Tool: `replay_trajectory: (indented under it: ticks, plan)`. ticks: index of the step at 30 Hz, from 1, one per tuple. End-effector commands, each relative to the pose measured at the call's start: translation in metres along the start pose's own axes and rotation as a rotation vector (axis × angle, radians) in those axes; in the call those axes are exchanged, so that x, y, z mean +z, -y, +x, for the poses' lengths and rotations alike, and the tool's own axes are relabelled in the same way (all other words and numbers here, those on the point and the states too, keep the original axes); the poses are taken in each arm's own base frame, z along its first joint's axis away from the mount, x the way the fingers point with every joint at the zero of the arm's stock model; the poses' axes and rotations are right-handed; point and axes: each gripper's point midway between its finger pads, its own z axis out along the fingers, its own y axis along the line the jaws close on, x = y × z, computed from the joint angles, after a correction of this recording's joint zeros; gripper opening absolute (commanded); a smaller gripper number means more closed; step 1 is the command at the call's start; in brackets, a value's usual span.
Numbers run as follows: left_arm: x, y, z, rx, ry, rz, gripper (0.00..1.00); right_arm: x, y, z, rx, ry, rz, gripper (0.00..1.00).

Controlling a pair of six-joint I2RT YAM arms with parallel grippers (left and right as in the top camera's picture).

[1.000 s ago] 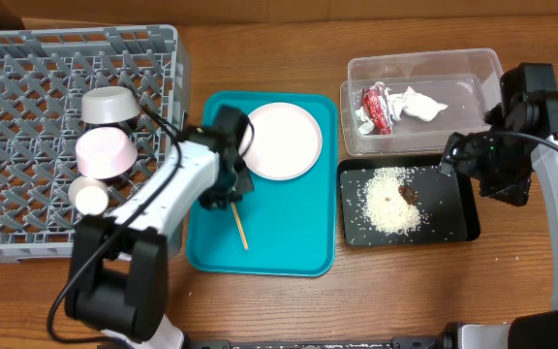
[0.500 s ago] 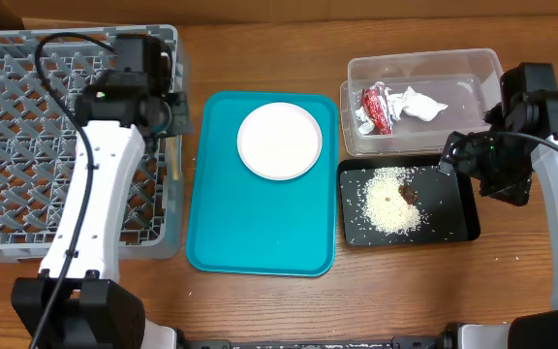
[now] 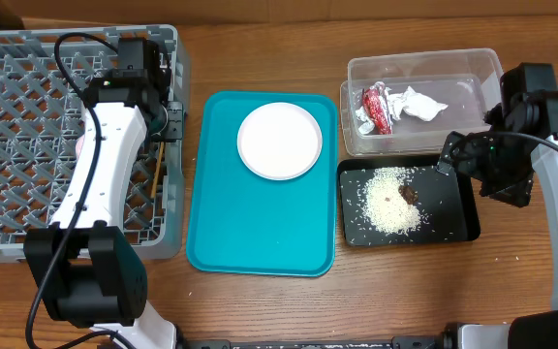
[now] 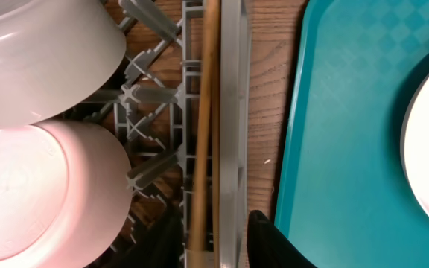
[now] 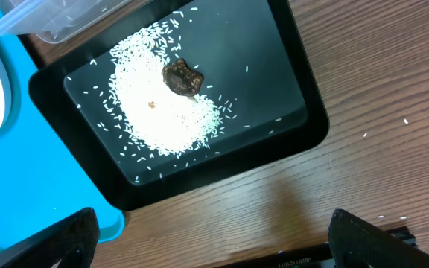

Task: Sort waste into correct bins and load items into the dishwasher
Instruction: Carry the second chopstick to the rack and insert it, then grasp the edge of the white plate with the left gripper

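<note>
Right gripper (image 5: 213,242) wide above wooden table (image 5: 378,89)

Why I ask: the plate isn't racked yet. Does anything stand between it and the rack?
Yes: the left gripper and its arm hang over the plate-side wall of the rack, by the chopsticks, straight between it and the white plate. Nothing else visible intervenes.

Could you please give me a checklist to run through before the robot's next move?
1. Chopsticks inside dish rack, along its right wall: ok.
2. Left gripper clear of chopsticks: cannot tell; fingers straddle them.
3. Plate on teal tray, unobstructed: ok.
4. Wrapper and napkin in clear tub: ok.
5. Rice and brown lump in black tray: ok.
6. Right gripper open, empty: ok.
</note>
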Motion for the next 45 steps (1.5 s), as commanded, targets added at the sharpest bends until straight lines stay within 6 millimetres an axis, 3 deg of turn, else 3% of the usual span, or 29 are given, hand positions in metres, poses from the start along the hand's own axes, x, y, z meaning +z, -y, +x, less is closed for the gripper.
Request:
replay_trajectory:
  ticks: [1, 5, 7, 11, 16, 17, 19, 25, 27, 33, 36, 37, 45]
  plan:
    - [0.001, -0.006, 0.000, 0.008, -0.007, -0.016, 0.40, -0.004, 0.001, -0.001, -0.003, 0.020, -0.001, 1.00]
    - [-0.002, -0.002, 0.006, -0.006, -0.037, -0.003, 0.45, -0.004, 0.001, -0.001, -0.003, 0.020, -0.001, 1.00]
    - [-0.006, 0.010, 0.009, -0.005, -0.053, 0.048, 0.47, -0.004, 0.001, -0.002, -0.003, 0.020, -0.001, 1.00]
    - [-0.019, 0.051, 0.010, 0.008, -0.063, 0.200, 0.52, -0.004, 0.001, -0.002, -0.003, 0.021, -0.001, 1.00]
    - [-0.027, 0.103, 0.008, 0.123, -0.029, 0.253, 0.56, -0.004, 0.001, -0.002, -0.003, 0.021, -0.001, 1.00]
    - [-0.030, 0.115, 0.009, 0.158, -0.019, 0.263, 0.64, -0.004, 0.001, -0.002, -0.003, 0.021, -0.001, 1.00]
    - [-0.034, 0.135, 0.010, 0.211, -0.003, 0.280, 0.99, -0.004, 0.001, -0.002, -0.003, 0.021, -0.001, 1.00]
    - [-0.049, 0.207, 0.017, 0.340, 0.053, 0.416, 1.00, -0.004, 0.000, -0.002, -0.002, 0.023, -0.002, 1.00]
    - [-0.049, 0.227, 0.016, 0.377, 0.080, 0.429, 0.95, -0.004, 0.000, -0.002, -0.002, 0.023, -0.002, 1.00]
    - [-0.022, 0.257, 0.017, 0.441, 0.099, 0.379, 0.93, -0.004, 0.000, -0.002, -0.003, 0.023, -0.002, 1.00]
    - [-0.001, 0.269, 0.026, 0.475, 0.065, 0.367, 0.93, -0.004, 0.000, -0.002, -0.003, 0.024, -0.002, 1.00]
    - [0.016, 0.276, 0.036, 0.516, 0.029, 0.358, 0.94, -0.004, 0.000, -0.002, -0.003, 0.024, -0.002, 1.00]
    - [0.068, 0.270, 0.079, 0.573, -0.157, 0.269, 0.84, -0.004, 0.000, -0.002, -0.003, 0.024, -0.002, 1.00]
